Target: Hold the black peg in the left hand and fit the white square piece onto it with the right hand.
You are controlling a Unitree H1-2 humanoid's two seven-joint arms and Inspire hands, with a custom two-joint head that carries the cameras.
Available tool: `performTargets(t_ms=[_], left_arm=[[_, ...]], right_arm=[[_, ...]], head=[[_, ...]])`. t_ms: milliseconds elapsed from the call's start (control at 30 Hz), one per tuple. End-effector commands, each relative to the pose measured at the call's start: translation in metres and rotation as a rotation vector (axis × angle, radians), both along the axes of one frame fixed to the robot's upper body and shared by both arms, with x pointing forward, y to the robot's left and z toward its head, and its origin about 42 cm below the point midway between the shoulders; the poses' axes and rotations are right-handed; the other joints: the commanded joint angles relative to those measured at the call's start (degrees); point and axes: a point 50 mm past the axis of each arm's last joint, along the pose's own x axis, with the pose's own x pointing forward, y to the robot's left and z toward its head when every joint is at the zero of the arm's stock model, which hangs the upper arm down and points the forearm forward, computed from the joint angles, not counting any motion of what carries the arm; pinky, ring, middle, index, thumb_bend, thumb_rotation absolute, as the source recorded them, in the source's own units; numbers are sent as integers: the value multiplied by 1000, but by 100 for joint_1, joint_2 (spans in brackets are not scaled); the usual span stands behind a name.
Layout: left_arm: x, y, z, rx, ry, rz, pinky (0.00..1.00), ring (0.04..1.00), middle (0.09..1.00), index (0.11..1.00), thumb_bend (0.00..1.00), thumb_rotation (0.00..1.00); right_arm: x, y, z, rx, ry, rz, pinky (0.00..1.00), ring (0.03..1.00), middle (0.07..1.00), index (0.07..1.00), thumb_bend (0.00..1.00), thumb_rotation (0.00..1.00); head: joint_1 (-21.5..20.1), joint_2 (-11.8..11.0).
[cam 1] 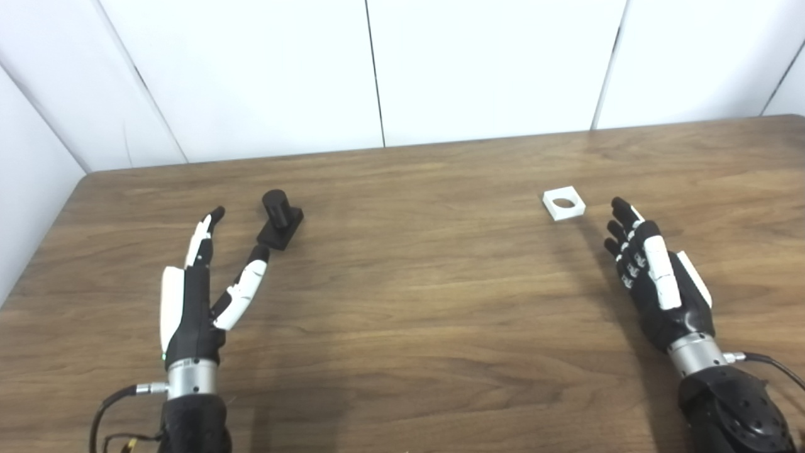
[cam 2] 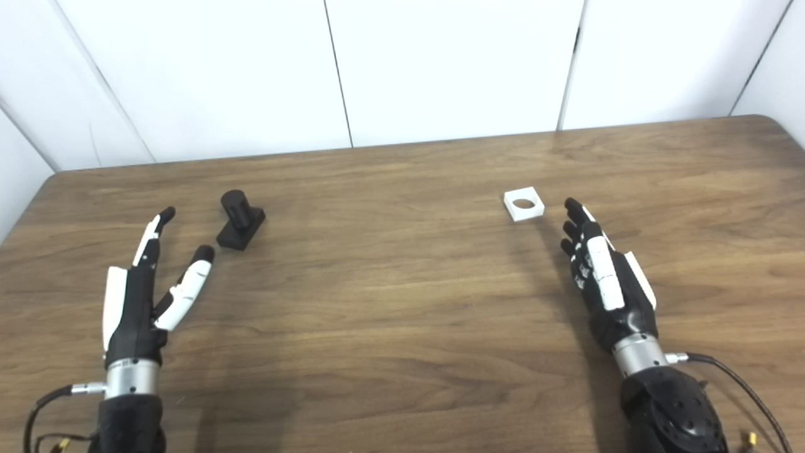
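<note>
The black peg (cam 1: pixel 280 219), a short cylinder on a square black base, stands on the wooden table (cam 1: pixel 409 283) at the left. My left hand (cam 1: pixel 204 283) is open and empty just short of it, thumb tip close to the base. The white square piece (cam 1: pixel 563 202) with a round hole lies flat on the table at the right. My right hand (cam 1: pixel 654 277) is open and empty, fingers extended, a little to the right of and nearer than the piece. Both objects also show in the right eye view: the peg (cam 2: pixel 240 219) and the piece (cam 2: pixel 523 203).
White wall panels (cam 1: pixel 377 69) stand along the table's far edge. The table's left edge (cam 1: pixel 44 239) runs well to the left of my left hand. Cables trail from both wrists near the bottom edge.
</note>
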Motion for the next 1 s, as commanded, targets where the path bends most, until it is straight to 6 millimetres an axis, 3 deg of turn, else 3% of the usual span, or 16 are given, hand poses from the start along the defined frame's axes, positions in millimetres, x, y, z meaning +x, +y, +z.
performTargets(t_ms=[0,67,400,667,967], left_arm=[[9,-5,24,64,-77,49,1000,1000,960,892,691,544],[12,-6,26,98,-60,75,983,1000,953,888,719,512],[38,0,24,239,24,142,955,990,932,874,812,555],[56,3,19,329,69,145,1000,979,928,860,817,540],[77,2,15,463,185,154,1000,1000,956,836,832,612]], right_arm=[[5,0,15,1,-93,18,1000,1000,1000,964,576,898],[5,0,15,0,-91,18,1000,1000,1000,966,578,903],[4,2,12,-1,-89,14,1000,1000,1000,958,562,914],[4,1,10,-1,-87,14,999,1000,999,956,578,909],[5,1,6,9,-85,13,999,1000,997,956,578,903]], head=[[90,3],[104,-1],[124,-17],[145,-49],[146,-93]])
